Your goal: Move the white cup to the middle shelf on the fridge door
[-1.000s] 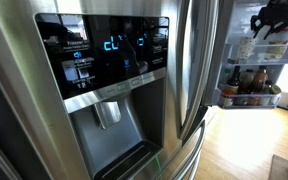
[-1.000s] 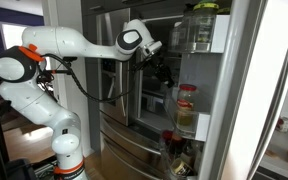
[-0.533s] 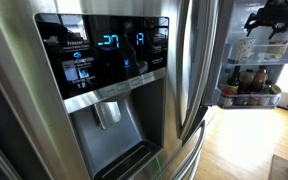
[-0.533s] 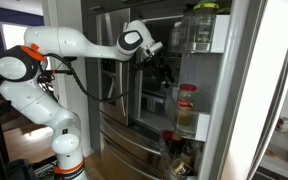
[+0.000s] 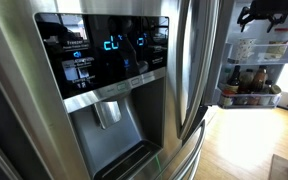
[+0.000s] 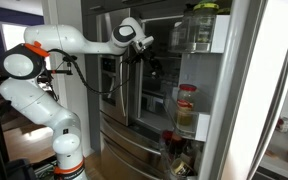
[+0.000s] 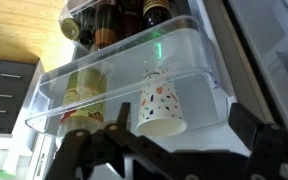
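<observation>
The white cup point(image 7: 159, 100), speckled with coloured dots, stands in the middle shelf point(image 7: 199, 55), a frosted translucent bin on the fridge door point(image 5: 230, 60). The wrist view is upside down, so the cup's rim points down in it. My gripper point(image 7: 181, 128) is open just in front of the cup, its dark fingers point(image 7: 246, 118) spread to either side without touching it. In an exterior view the cup point(image 5: 245, 47) sits in the bin below the gripper point(image 5: 267, 14). In an exterior view the gripper point(image 6: 151, 64) reaches into the fridge and the cup is hidden.
A bin of brown sauce bottles point(image 5: 250, 84) hangs under the middle shelf; these bottles point(image 7: 109, 25) also show in the wrist view. A yellowish container point(image 7: 84, 85) shares the cup's bin. The steel door with the blue-lit dispenser point(image 5: 109, 60) fills the foreground.
The gripper has opened wide near the cup. The cup stays standing in the middle shelf.
</observation>
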### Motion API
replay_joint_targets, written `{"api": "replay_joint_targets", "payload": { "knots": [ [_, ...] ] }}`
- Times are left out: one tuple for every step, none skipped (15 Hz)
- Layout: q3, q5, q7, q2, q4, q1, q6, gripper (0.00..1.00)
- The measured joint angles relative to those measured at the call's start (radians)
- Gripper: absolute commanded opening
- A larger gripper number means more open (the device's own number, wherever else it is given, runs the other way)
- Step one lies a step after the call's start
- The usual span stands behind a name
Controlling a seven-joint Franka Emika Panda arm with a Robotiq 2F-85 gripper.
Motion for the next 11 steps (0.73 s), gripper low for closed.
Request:
{"api": "replay_joint_targets", "payload": {
  "knots": [
    [0.031, -0.004, 0.009, 0.004, 0.020, 0.003, -0.036, 1.00],
    [0.063, -0.010, 0.018, 0.011, 0.040, 0.010, -0.069, 1.00],
    [0.093, -0.019, 0.025, 0.020, 0.056, 0.018, -0.099, 1.00],
    [0.120, -0.034, 0.031, 0.031, 0.075, 0.026, -0.134, 1.00],
    [0.143, -0.051, 0.037, 0.043, 0.095, 0.035, -0.169, 1.00],
    [0.161, -0.070, 0.040, 0.056, 0.113, 0.045, -0.200, 1.00],
    [0.175, -0.089, 0.041, 0.068, 0.131, 0.055, -0.231, 1.00],
    [0.184, -0.118, 0.042, 0.081, 0.149, 0.066, -0.261, 1.00],
    [0.183, -0.126, 0.043, 0.088, 0.157, 0.078, -0.269, 1.00],
    [0.176, -0.127, 0.045, 0.090, 0.156, 0.090, -0.269, 1.00],
    [0.170, -0.127, 0.045, 0.090, 0.156, 0.097, -0.269, 1.00]
  ]
}}
